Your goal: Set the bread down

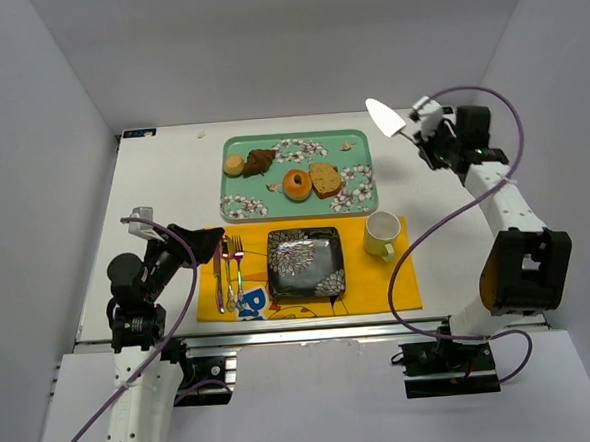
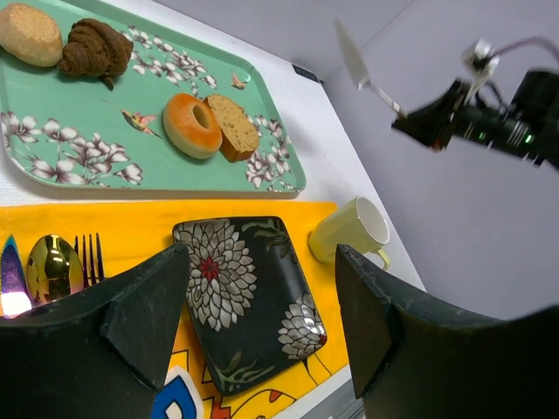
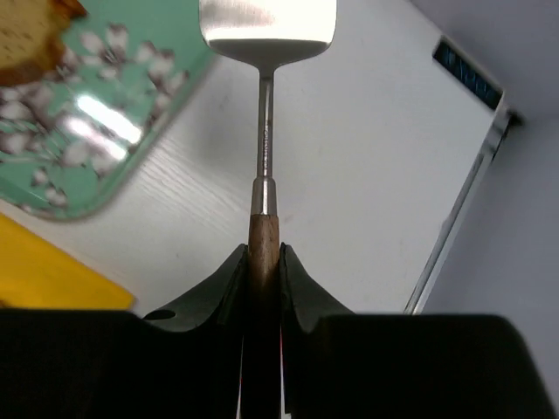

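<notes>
Pastries on teal floral tray: four, one dark-brown croissant-like bread; right end effector pinches one wood-handled spatula, left end effector spread.

**Hardly any legible writing**

On the yellow placemat, near its front edge, sits a big blue letter with a white outline that looks like a P; nothing more of that print can be made out. The metal shaft of the spatula carries a fine engraved line, too small to read. A blue label at the table edge is blurred.
</notes>
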Tool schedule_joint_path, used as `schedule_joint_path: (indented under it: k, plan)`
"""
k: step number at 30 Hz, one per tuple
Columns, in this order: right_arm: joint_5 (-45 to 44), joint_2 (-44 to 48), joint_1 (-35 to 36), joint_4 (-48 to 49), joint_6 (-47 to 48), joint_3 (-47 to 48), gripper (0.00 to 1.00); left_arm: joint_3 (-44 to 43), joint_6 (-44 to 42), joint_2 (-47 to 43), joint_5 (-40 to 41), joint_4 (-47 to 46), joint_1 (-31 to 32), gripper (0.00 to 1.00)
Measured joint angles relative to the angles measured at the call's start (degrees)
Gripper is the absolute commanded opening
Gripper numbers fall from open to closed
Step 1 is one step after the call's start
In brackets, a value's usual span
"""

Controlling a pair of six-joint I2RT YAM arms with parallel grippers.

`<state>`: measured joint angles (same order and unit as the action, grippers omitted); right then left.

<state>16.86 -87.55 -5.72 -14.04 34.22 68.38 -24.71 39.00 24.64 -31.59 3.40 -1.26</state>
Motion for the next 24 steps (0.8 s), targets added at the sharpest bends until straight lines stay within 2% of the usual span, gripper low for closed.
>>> schedule_joint_path:
  k: [3,7,13,18,24]
  plan:
    - [-1.53,-3.65,8.20,-2.67,3.02,9.20,0.00,0.00,-0.17,1.03,-0.09,0.02,0.00,0.77]
    - [-4.44,-13.51,17.99,-7.30,6.25,22.84,0.00,-0.09,-0.28,1.66,-0.09,0.04,0.00,0.77]
    - [-9.57,-31.28,25.11,-17.27,8.35,43.50,0.00,-0.11,-0.39,1.33,0.07,0.07,0.00,0.77]
    - [-13.99,-40.68,28.04,-21.00,8.98,52.43,0.00,-0.11,-0.42,1.36,0.09,0.09,0.00,0.77]
    - [-18.47,-45.07,30.82,-21.90,10.38,54.10,0.00,-0.11,-0.57,2.08,0.09,0.13,0.00,0.77]
